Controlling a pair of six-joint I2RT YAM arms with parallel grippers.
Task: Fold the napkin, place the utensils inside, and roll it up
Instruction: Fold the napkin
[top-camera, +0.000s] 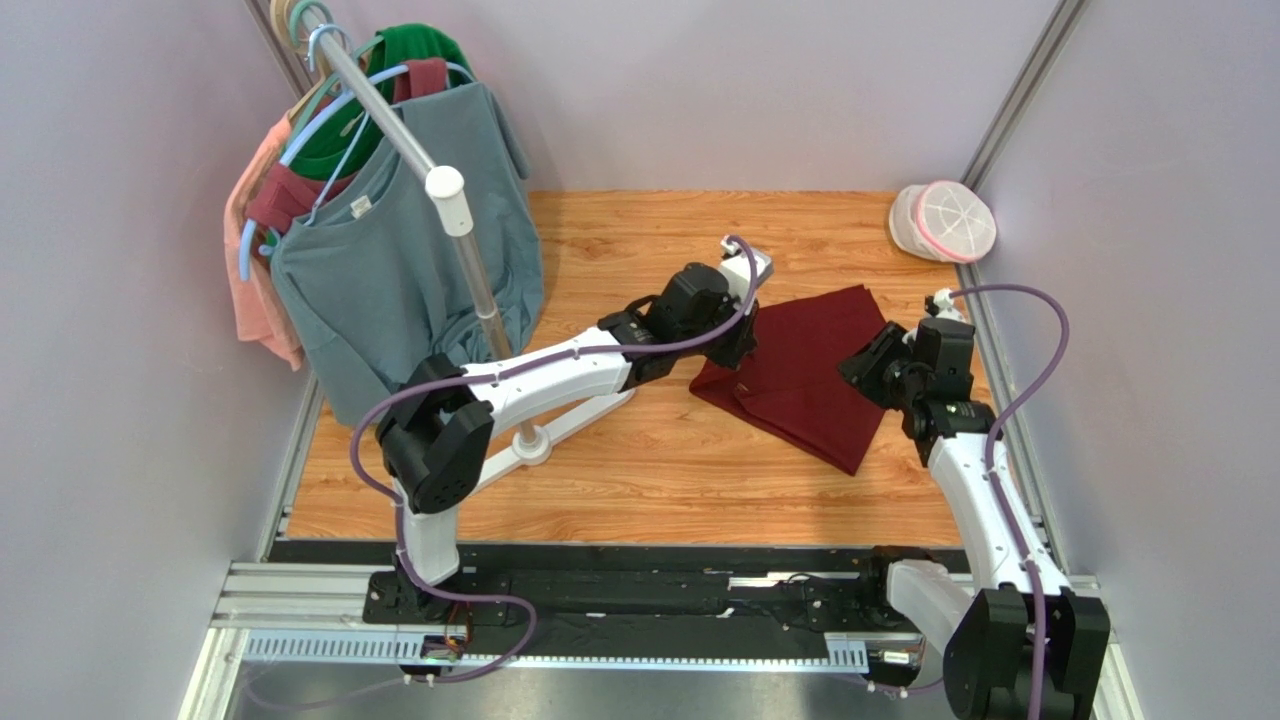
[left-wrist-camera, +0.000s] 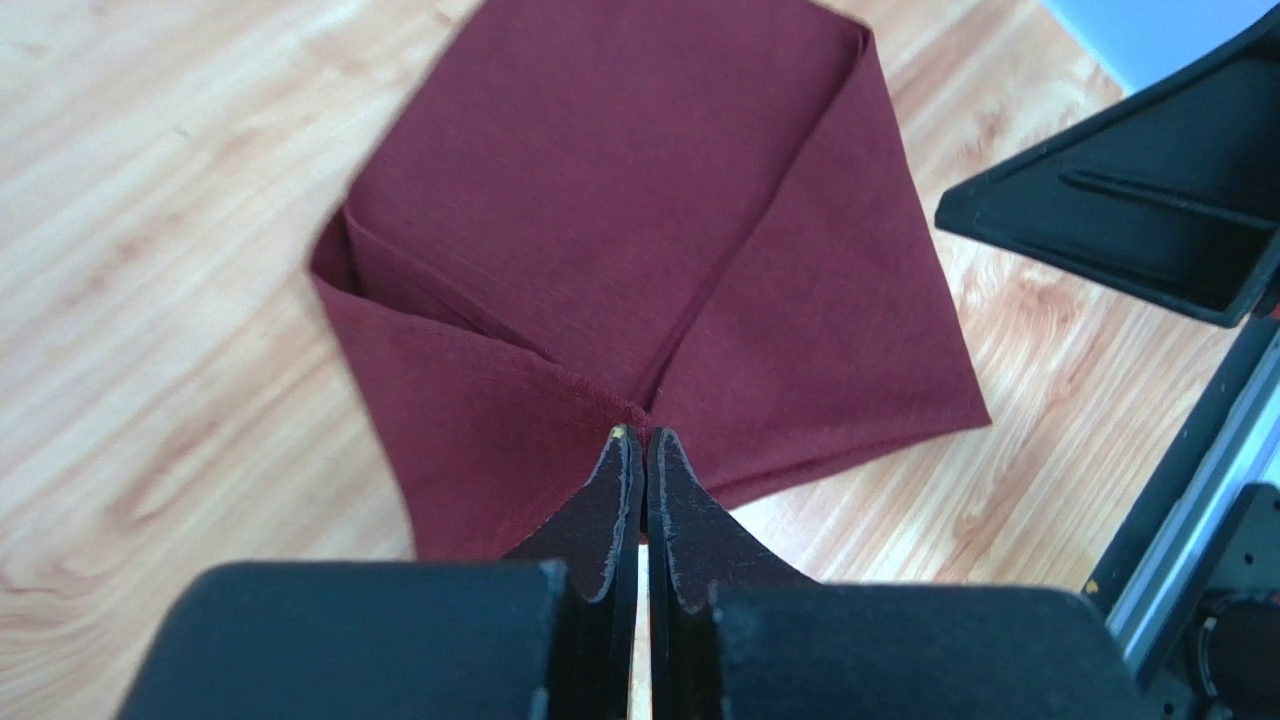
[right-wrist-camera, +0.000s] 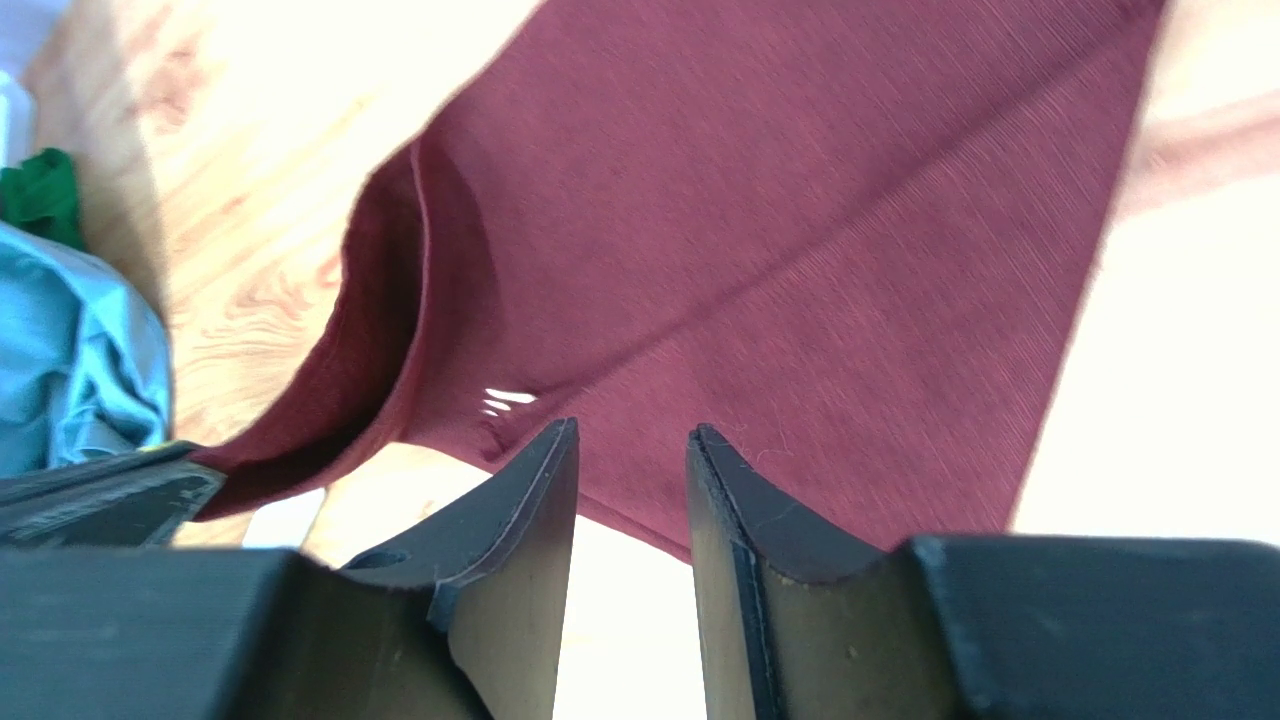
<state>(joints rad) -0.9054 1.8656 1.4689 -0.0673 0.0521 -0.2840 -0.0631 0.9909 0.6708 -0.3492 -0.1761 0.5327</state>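
Maroon napkin (top-camera: 804, 375) sits partly folded on the wood table (top-camera: 631, 465), right of centre. Left gripper (left-wrist-camera: 643, 438) is pinched tight on its left edge, right gripper (right-wrist-camera: 631, 443) hangs over it, jaws narrowly apart

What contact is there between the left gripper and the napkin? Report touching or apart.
Touching. In the left wrist view the left gripper is shut on a napkin corner, its creases converging there.

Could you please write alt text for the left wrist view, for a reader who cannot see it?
The shut left pincer pinches a folded-over corner of the maroon napkin, which lies partly folded on the wooden table. A black part of the right arm shows at the right edge.
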